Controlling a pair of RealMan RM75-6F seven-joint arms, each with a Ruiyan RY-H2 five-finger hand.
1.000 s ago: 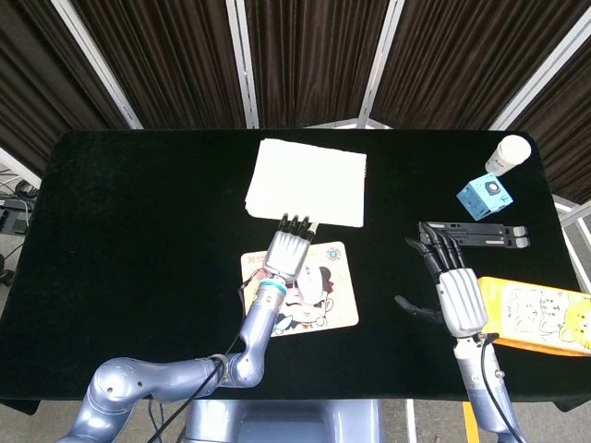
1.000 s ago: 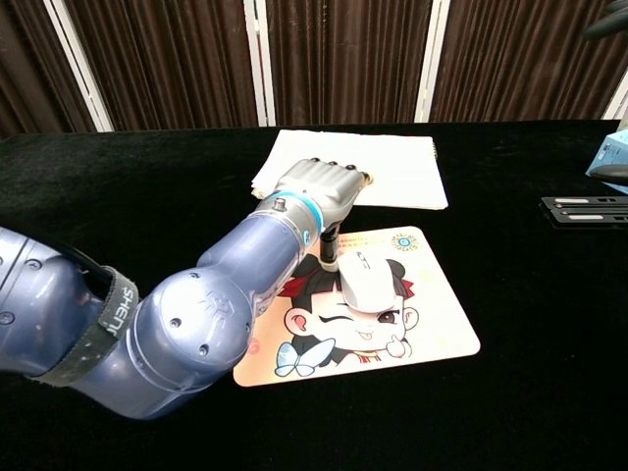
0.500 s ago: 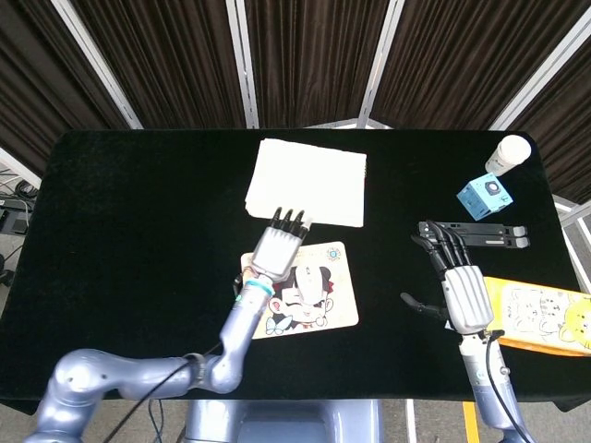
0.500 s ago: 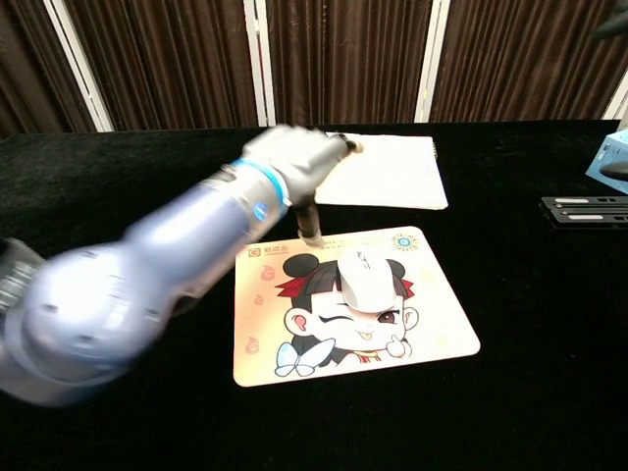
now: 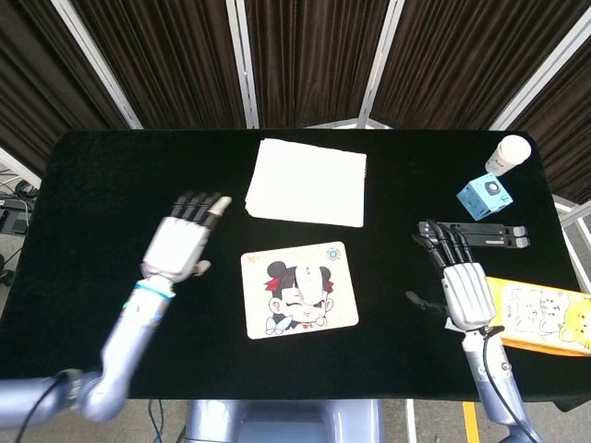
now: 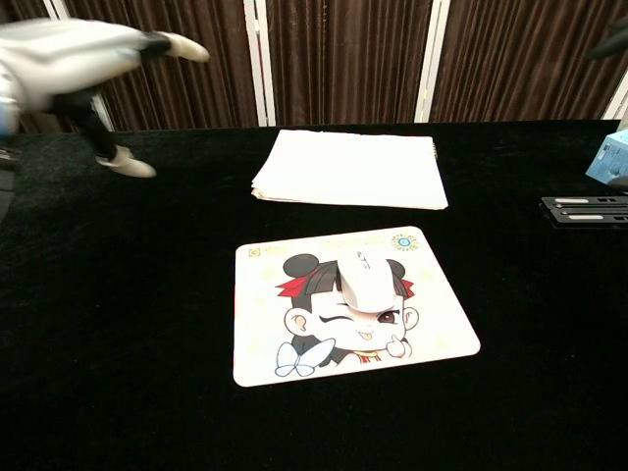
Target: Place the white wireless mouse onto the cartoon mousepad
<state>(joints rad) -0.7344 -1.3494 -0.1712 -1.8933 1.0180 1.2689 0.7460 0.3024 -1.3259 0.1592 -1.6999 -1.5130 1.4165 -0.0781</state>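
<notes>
The white wireless mouse lies on the cartoon mousepad, near its middle; in the head view the mouse sits on the pad at the table's centre front. My left hand hovers well to the left of the pad, fingers spread and holding nothing; in the chest view the same left hand is a blur at the upper left. To the right of the pad my right hand stays open and empty, its fingers pointing toward the far edge.
A stack of white paper lies behind the pad. A black bar-shaped stand, a blue box and a white cup are at the right rear. A yellow cartoon package lies at the right edge.
My left hand has pulled off the mousepad and swung far to the left and up, leaving the mouse lying on the pad. The right hand has barely moved.
</notes>
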